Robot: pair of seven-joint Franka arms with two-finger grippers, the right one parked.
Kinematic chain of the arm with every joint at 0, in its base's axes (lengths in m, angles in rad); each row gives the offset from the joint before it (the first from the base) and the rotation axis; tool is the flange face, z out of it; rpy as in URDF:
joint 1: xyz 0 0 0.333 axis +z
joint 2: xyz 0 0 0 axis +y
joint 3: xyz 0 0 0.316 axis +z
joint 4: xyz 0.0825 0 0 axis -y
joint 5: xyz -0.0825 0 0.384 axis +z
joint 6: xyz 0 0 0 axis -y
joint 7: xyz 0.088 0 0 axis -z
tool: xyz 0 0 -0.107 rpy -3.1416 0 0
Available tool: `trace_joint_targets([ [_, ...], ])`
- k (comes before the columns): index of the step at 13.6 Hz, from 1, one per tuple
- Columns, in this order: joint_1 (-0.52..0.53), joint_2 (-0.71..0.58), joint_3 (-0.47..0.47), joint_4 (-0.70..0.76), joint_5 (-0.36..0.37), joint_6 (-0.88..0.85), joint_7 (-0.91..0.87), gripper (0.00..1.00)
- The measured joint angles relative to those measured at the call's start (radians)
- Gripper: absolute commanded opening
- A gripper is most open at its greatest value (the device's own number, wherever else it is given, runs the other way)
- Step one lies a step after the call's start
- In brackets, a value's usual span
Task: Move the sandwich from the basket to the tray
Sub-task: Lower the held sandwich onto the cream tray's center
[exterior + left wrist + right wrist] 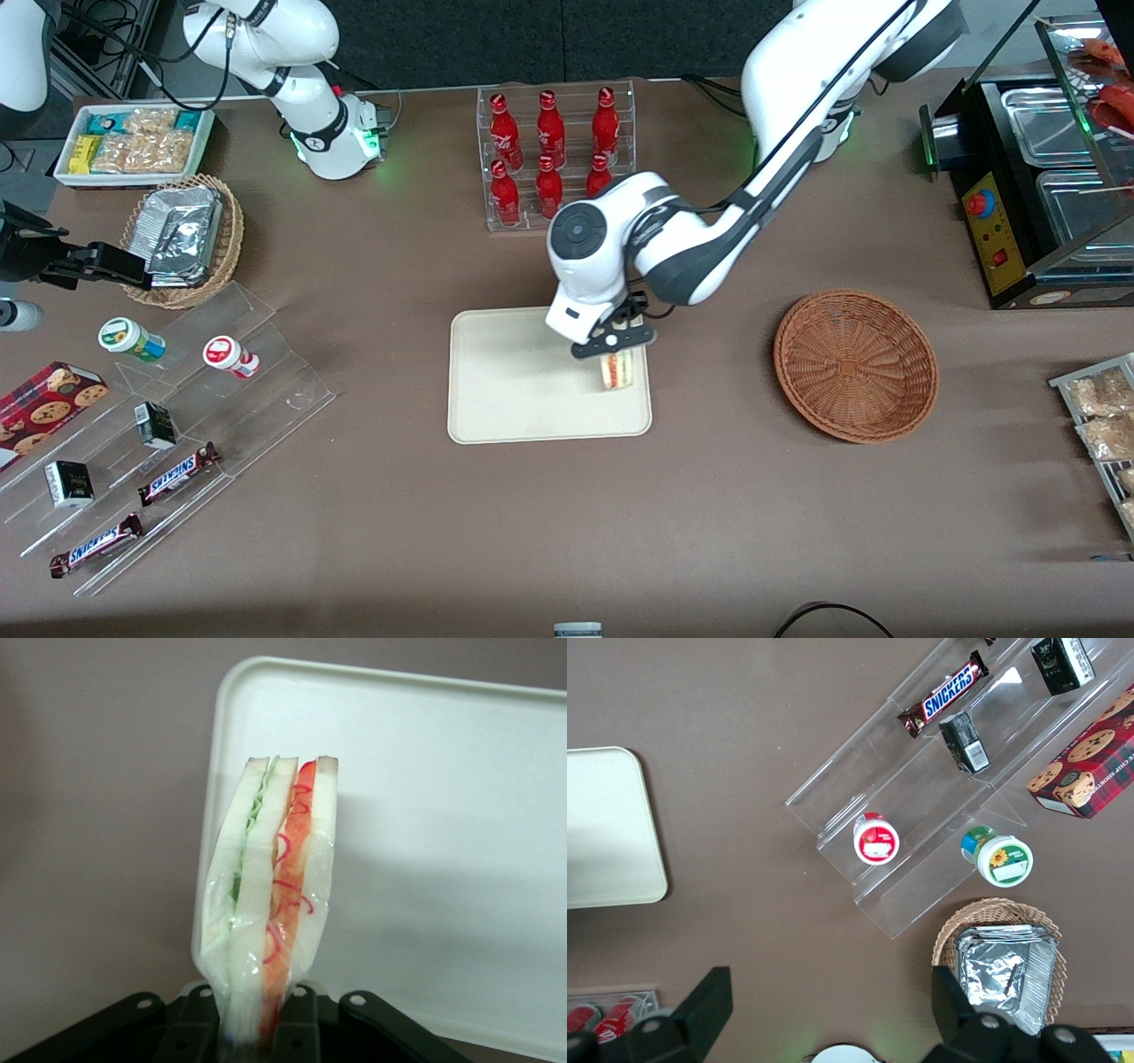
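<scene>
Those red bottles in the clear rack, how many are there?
6 red bottles, in two rows of three in the clear rack, farther from the camera than the tray, where the gripper holds the sandwich.

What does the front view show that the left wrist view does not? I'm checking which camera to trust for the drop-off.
Only the front view shows the basket, now without the sandwich, toward the working arm's end of the table, and the tray's whole outline. Only the left wrist view shows up close the end effector shut on the sandwich, with its green and red filling. Both show the sandwich over the tray, near the tray edge that faces the basket.
</scene>
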State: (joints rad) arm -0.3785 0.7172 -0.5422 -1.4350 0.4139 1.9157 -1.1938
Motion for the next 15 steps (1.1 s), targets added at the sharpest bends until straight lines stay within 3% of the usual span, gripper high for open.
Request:
trace_joint_targets([
  [4, -0.025, 0.065, 0.001, 0.016, 0.039, 0.093, -0.006, 0.0],
  [7, -0.036, 0.106, 0.001, 0.018, 0.064, 0.121, -0.011, 0.17],
  [9, -0.036, 0.123, 0.001, 0.019, 0.068, 0.133, -0.011, 0.8],
  [10, -0.036, 0.127, 0.001, 0.02, 0.068, 0.133, -0.011, 0.99],
  [15, -0.033, 0.12, 0.001, 0.063, 0.069, 0.115, -0.011, 0.99],
])
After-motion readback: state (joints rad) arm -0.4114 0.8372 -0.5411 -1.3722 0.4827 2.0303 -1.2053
